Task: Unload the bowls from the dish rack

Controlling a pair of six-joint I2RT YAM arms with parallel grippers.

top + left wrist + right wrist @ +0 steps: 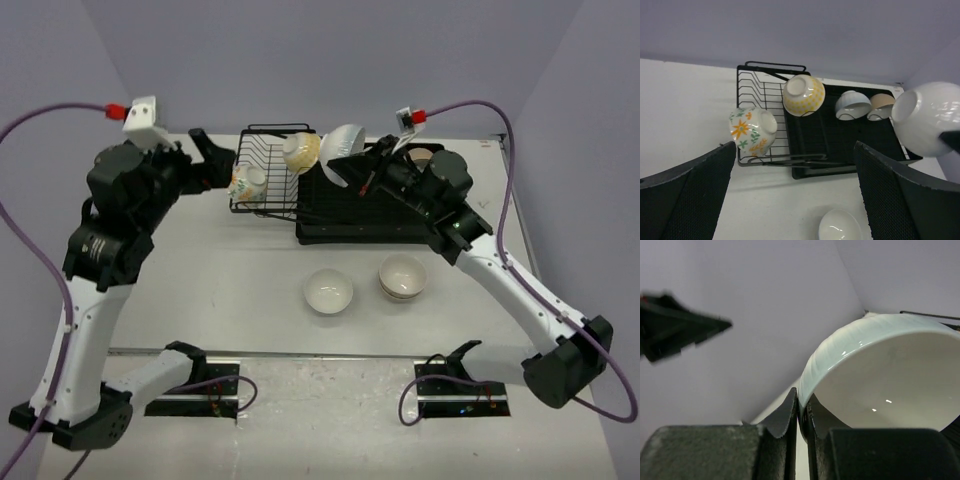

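The right pincer (801,412) is clamped on the rim of a ribbed white bowl (880,365). It holds the bowl tilted in the air over the far edge of the dish rack (262,203), above its black drain tray (360,228). The left pincer (795,150) stands wide apart and empty, just left of the rack's wire basket. An orange-flowered bowl (752,131) leans on its side at the near left of the basket. A yellow checked bowl (803,95) lies tipped at the basket's far right. In the tray, a pale white bowl (853,105) and a beige bowl (882,106) sit side by side along the far edge. On the worktop (220,290) in front of the rack, a white bowl (328,291) sits upright beside a cream bowl (403,277) that seems stacked on another.
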